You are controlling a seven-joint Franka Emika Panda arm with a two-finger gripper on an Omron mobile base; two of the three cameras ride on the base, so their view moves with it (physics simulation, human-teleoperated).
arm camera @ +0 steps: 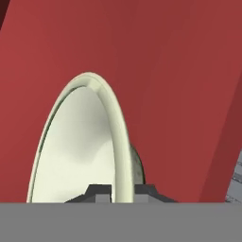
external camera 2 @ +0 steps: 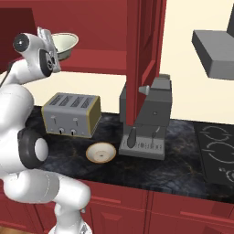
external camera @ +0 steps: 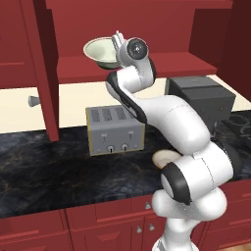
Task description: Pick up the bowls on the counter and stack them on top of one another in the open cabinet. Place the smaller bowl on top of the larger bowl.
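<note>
**Big bowl held up at the cupboard shelf, small one waiting below**

While the arm reaches high, the hand (external camera: 116,41) sits level with the open cupboard (external camera: 147,66), and the large cream bowl (external camera: 100,51) juts out from it toward the cupboard's back wall. From the right side the same bowl (external camera 2: 63,44) hangs just over the red shelf (external camera 2: 100,61), rim tipped a little rather than level; whether its base already touches the shelf I cannot tell. Seen along the hand, the bowl (arm camera: 78,146) stands on edge straight ahead, its rim running away from the fingertips (arm camera: 99,191), with red panel behind it.

Pinched as tight as it goes, the hand has one wall of that bowl's rim between its two fingers, one inside and one outside.

What matters next, I'd judge, is the short drop from the bowl's base to the shelf directly beneath the hand: it needs to settle flat and far enough in to take a second bowl.

Far below the hand, the small tan-rimmed bowl (external camera 2: 100,152) lies on the black counter (external camera 2: 183,173), in front of the toaster (external camera 2: 71,114) and beside the coffee machine (external camera 2: 148,119).
</note>
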